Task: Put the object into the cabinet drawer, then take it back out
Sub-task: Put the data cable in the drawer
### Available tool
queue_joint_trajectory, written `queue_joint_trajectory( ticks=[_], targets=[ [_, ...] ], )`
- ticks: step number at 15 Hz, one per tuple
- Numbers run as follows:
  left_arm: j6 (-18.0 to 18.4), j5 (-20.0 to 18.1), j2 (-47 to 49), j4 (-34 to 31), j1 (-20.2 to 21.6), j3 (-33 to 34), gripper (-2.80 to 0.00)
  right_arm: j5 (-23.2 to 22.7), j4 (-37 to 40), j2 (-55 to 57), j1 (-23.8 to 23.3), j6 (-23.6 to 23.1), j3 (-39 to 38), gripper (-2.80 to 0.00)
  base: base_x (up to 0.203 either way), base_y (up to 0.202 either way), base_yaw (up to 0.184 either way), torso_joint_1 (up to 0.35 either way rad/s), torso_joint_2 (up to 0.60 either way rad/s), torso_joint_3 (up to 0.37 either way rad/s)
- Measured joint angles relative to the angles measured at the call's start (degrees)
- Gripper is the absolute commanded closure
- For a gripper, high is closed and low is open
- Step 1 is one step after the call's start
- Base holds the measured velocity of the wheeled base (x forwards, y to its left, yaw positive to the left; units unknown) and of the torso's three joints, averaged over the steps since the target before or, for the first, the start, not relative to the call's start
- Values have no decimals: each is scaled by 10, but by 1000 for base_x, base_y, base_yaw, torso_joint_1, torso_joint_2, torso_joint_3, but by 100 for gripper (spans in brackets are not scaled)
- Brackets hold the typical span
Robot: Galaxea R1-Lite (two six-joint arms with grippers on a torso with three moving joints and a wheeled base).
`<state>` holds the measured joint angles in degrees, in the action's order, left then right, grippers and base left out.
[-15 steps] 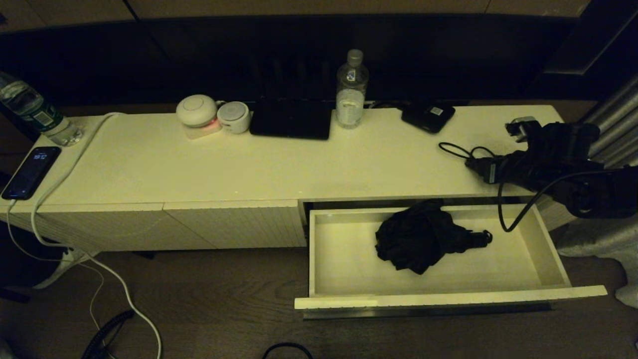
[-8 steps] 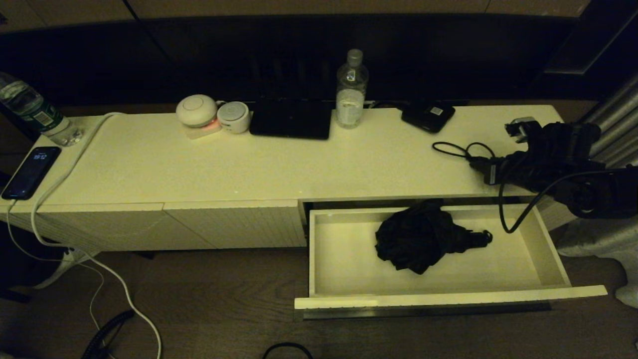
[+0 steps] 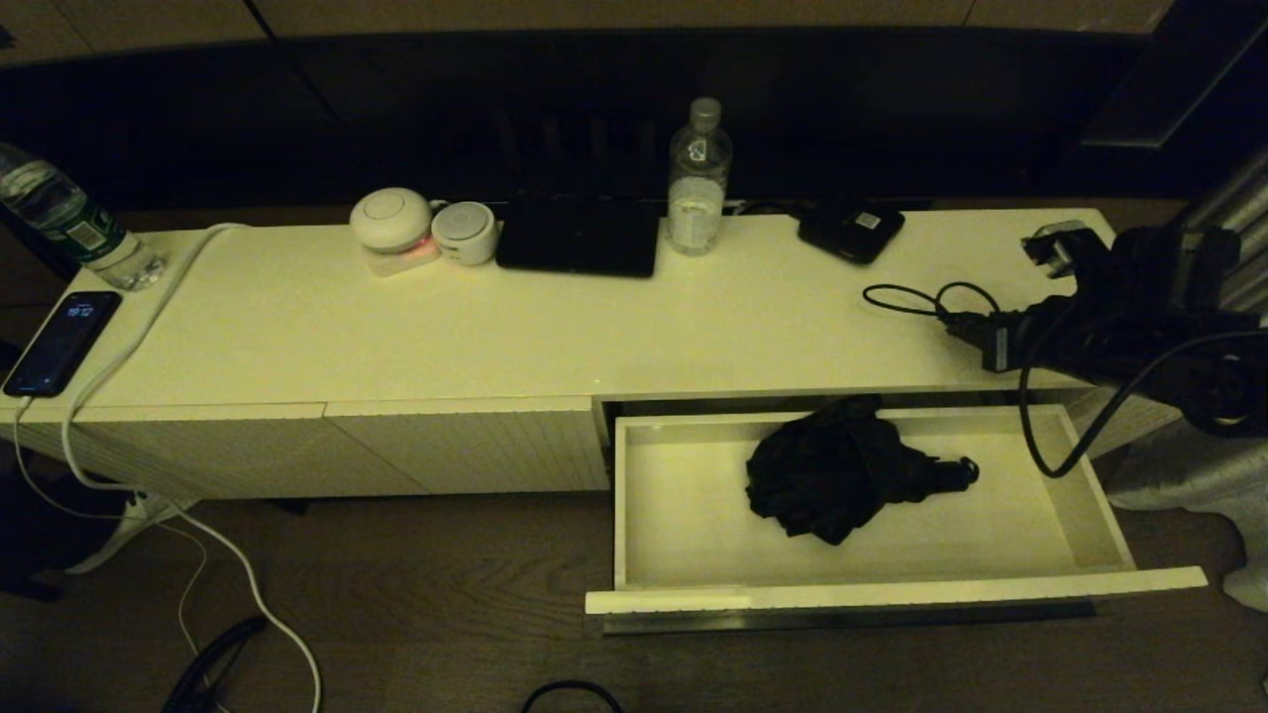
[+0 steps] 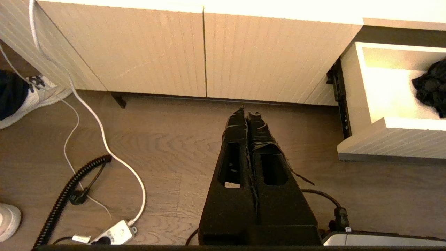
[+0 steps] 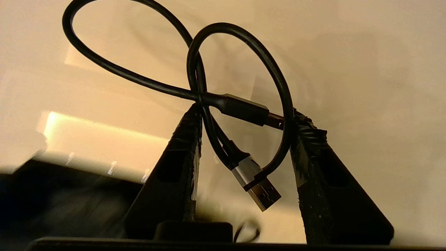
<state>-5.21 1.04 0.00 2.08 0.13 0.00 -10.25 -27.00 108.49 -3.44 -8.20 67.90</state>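
- We see the long white cabinet top (image 3: 594,317) running nearly the full width of the head view, its middle stretch bare, with items lined along its back edge and at its two ends.
- The cabinet drawer (image 3: 1090,495) — wide, shallow, white inside — is pulled fully out below the top's right part; bare floor lies to either side of its contents.
- A crumpled black cloth-like bundle (image 3: 837,478) lies against the drawer's back wall, about midway between the side walls.
- Our right gripper (image 5: 244,122) is over the right end of the cabinet top, its fingers (image 5: 181,164) half-closed around a looped black USB cable (image 3: 921,297) — the loops stick out ahead of the tips.
- Our left gripper (image 4: 248,113) hangs over the wood floor (image 4: 156,146) before the closed ribbed fronts, fingers pressed together and empty.
- At the top's left end lies a dark phone (image 3: 61,341).
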Motion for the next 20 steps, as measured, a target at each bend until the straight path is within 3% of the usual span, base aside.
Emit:
queue_joint_trajectory(
  ticks=[6, 10, 14, 20],
  targets=[
    [0, 0, 0, 0, 0, 0, 0, -51, 143, -146, 34, -22, -139, 0, 0, 0, 0, 0, 0, 0],
    [0, 0, 0, 0, 0, 0, 0, -52, 169, -162, 90, -28, -206, 0, 0, 0, 0, 0, 0, 0],
    [0, 0, 0, 0, 0, 0, 0, -49, 164, -136, 112, -25, -216, 0, 0, 0, 0, 0, 0, 0],
    [0, 0, 0, 0, 0, 0, 0, -34, 162, -72, 106, -22, -197, 0, 0, 0, 0, 0, 0, 0]
  ],
)
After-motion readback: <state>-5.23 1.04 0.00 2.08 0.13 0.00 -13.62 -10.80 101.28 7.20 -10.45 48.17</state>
